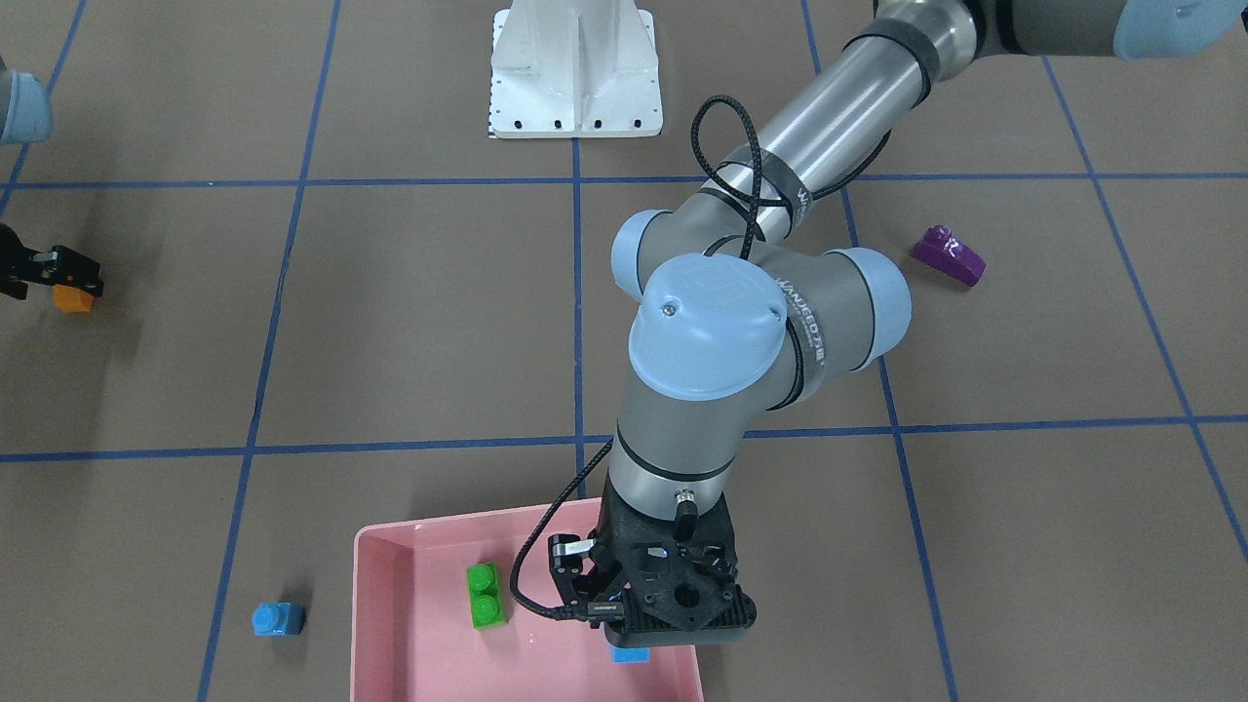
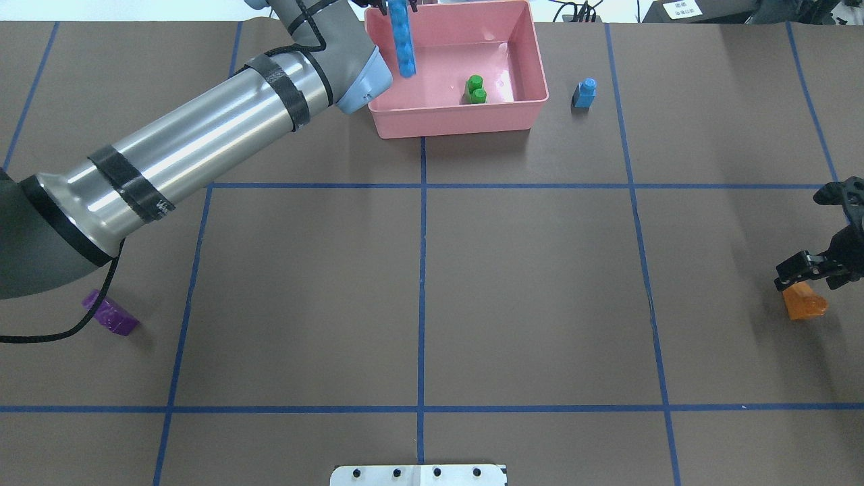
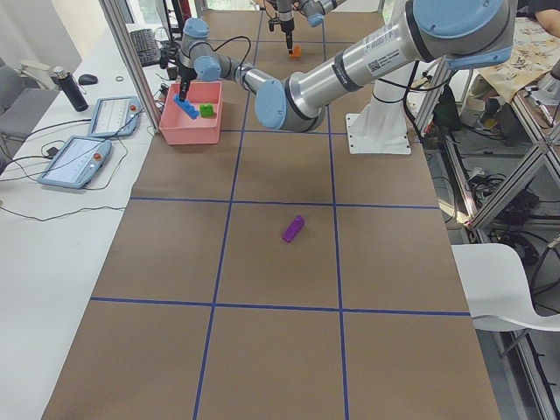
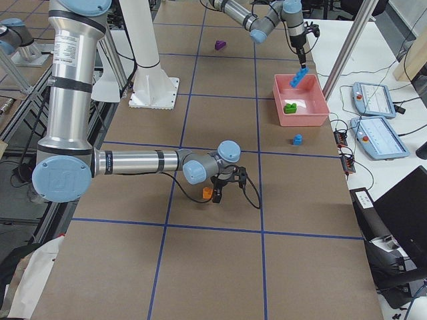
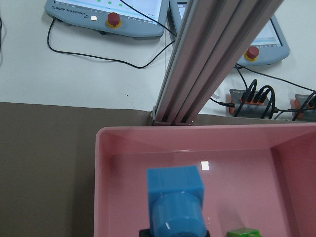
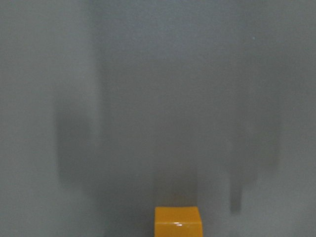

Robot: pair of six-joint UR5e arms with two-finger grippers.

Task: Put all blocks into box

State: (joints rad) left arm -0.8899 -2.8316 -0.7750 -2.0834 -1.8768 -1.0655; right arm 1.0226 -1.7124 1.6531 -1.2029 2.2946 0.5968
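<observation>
From over the robot's shoulders the left pincer is cut off by the top edge, yet the long blue brick plainly hangs on end from it. It is being let go at its top, over the part of the pink box nearer the robot's left. I can't tell whether its lower end touches the box floor. From across the desk the arm's own wrist blocks that grip, and only a blue corner peeks out beneath it. The left wrist camera looks along the brick into the box. The green brick lies inside, close to the wall on the robot's side. The small blue brick stands on the desk just outside the box's other end. The purple brick lies well apart, half tucked under the left arm from overhead but in the open from the side. At the desk's right edge the right pincer is at the top of the orange brick. Its wrist camera shows only an orange face against blur, so I can't tell if the brick is lifted. The desk is brown, gridded with blue tape, and the white base is bolted on it. Beyond the box sit teach pendants, cables and an aluminium post. A white chair stands alongside.
</observation>
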